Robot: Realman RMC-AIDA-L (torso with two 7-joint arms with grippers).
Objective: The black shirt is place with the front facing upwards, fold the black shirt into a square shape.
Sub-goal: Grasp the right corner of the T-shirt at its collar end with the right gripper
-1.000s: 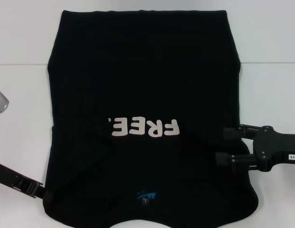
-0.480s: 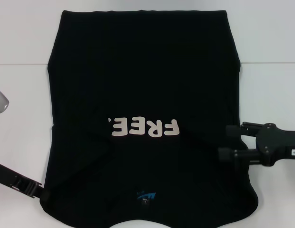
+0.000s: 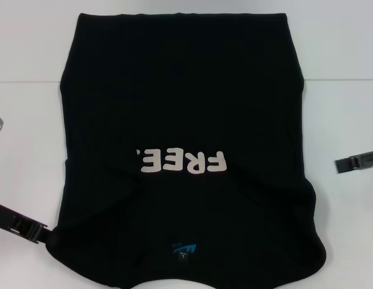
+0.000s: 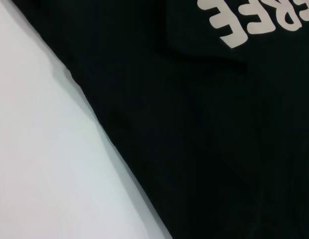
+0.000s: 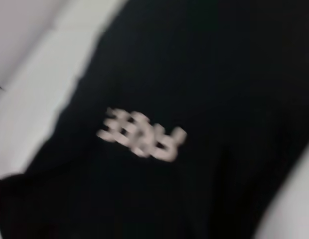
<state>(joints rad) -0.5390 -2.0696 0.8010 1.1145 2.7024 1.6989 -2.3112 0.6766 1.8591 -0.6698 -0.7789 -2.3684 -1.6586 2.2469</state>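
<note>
Black shirt (image 3: 183, 114) lies spread on the white bench (image 3: 343, 108), front up, filling the middle of the head view. White "FREE" lettering (image 3: 181, 161) reads upside down from the robot's side; small blue logo (image 3: 184, 247) sits near the collar at the near edge. Both sides look folded in, giving a roughly rectangular outline. Soft creases run diagonally from below the lettering toward both near corners. Collar edge is cut off by the frame's lower border.

No containers in sight.

Left gripper (image 3: 47, 233): at the shirt's near left corner, low on the bench, tip meeting the cloth edge. Fingers merge with the black fabric; cannot tell whether it grips the cloth or is merely beside it. Left wrist view shows only the shirt's edge running diagonally across the bench, with part of the lettering.

Right gripper (image 3: 346, 164): off the shirt, over bare bench at the right edge of the head view. Only one dark finger tip shows; rest cut off, state cannot be told. Right wrist view is blurred: black cloth, smeared lettering.
</note>
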